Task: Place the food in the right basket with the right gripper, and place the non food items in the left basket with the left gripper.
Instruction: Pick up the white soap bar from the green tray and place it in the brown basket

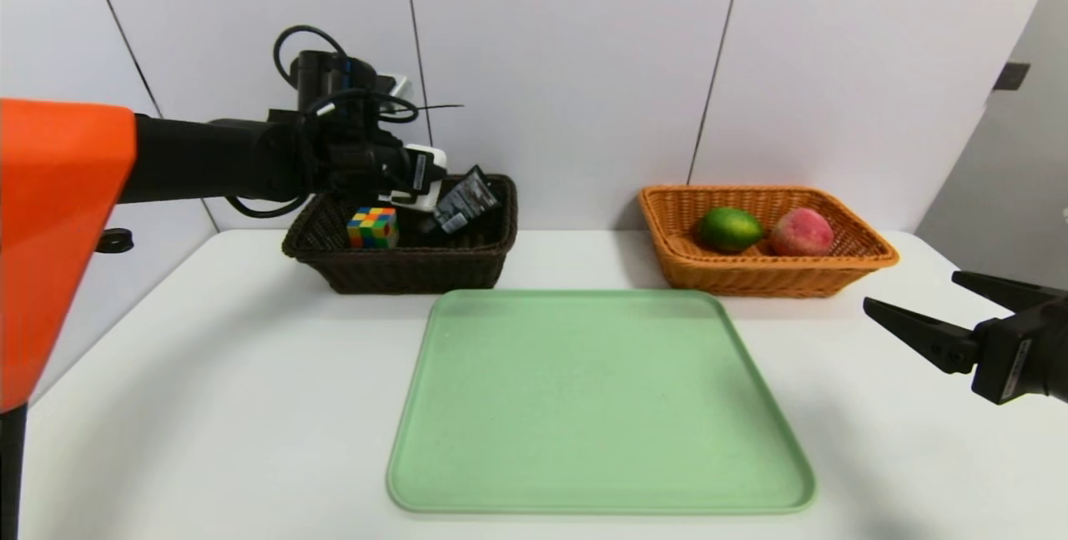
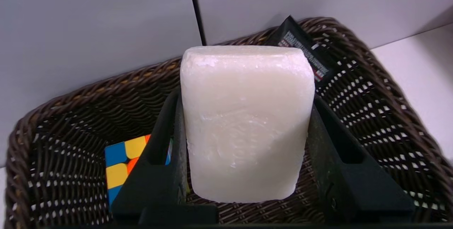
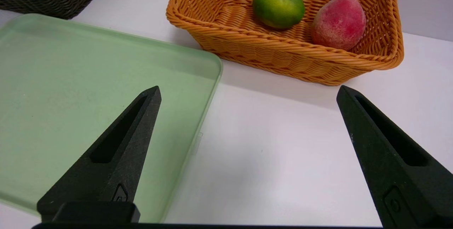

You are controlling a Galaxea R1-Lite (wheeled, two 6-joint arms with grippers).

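Your left gripper (image 2: 244, 130) is clamped on a pale white bar of soap (image 2: 246, 122), one finger pressed to each of its long sides, so the bar's long axis runs straight out ahead between the fingers. The head view shows that gripper reaching over the near rim of the dark brown basket (image 1: 400, 269), which sits at the table's far left edge against the wall. The soap hangs above the basket's open middle, not touching the weave. Directly under and around it lie a multicoloured puzzle cube (image 1: 372, 226) toward the basket's left end and a black packet (image 1: 465, 199) leaning on its far right corner. The gap between those two is where the bar would fall, so the release looks to depend on the soap staying over that gap. Your right gripper (image 3: 247, 94) is parked well above the table's right edge, fingers spread wide and holding nothing. The orange basket (image 1: 834, 269) at the far right already holds a green lime (image 1: 729, 229) and a pinkish peach (image 1: 801, 232). The green tray (image 1: 601, 473) at the table's near middle carries nothing.
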